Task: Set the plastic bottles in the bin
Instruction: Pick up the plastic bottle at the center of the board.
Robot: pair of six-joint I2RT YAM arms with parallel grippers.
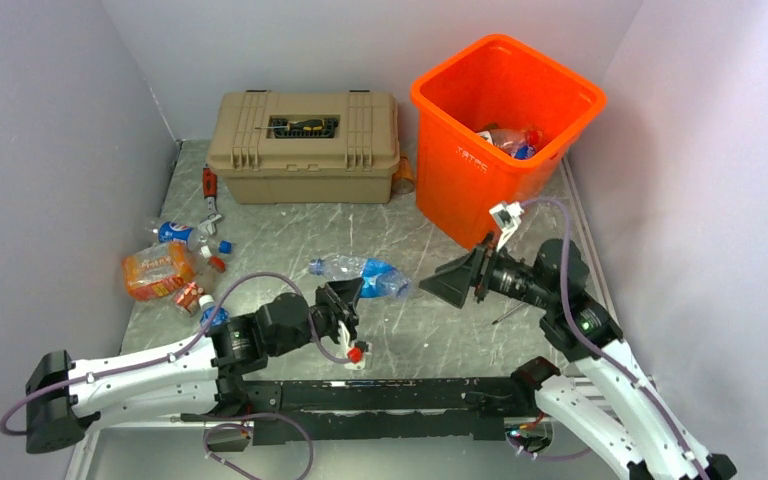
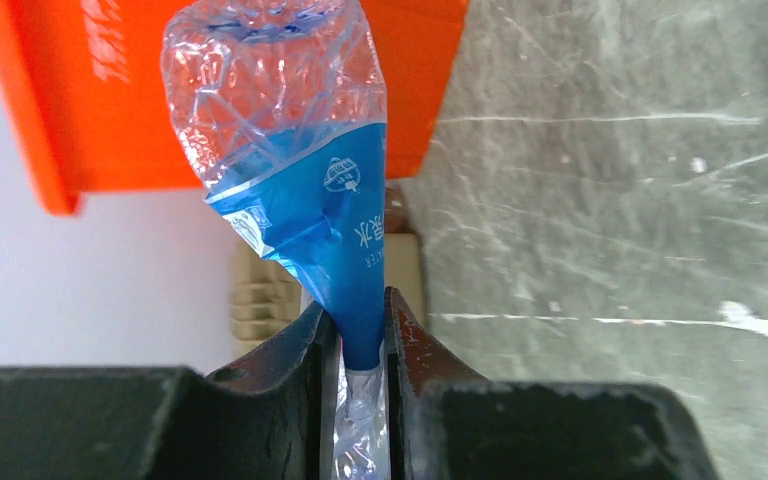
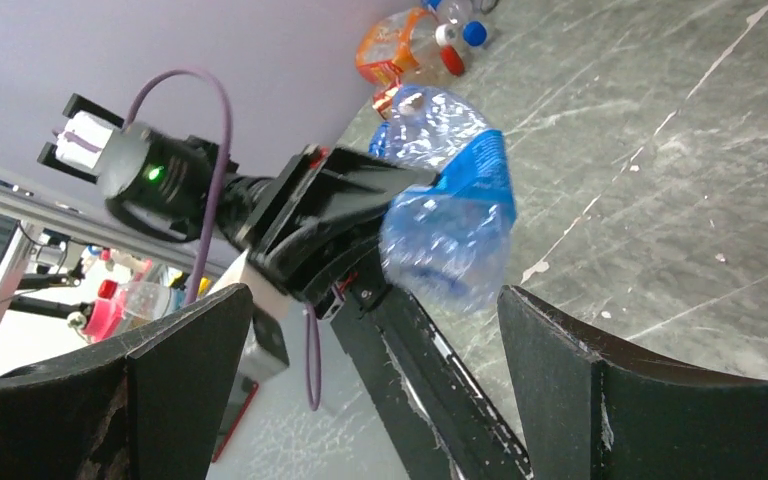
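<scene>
You are gripping a crushed blue-labelled bottle in your left tool, its jaws pinching narrow on the flattened blue label. The bottle is sticking out well above the middle of the surface, well apart from the orange bin at the far right. Your right tool is standing wide with nothing between its fingers, facing the bottle from in front of the bin. A few binned bottles are lying inside. Loose bottles are clustering at the left edge, near the tan toolbox.
</scene>
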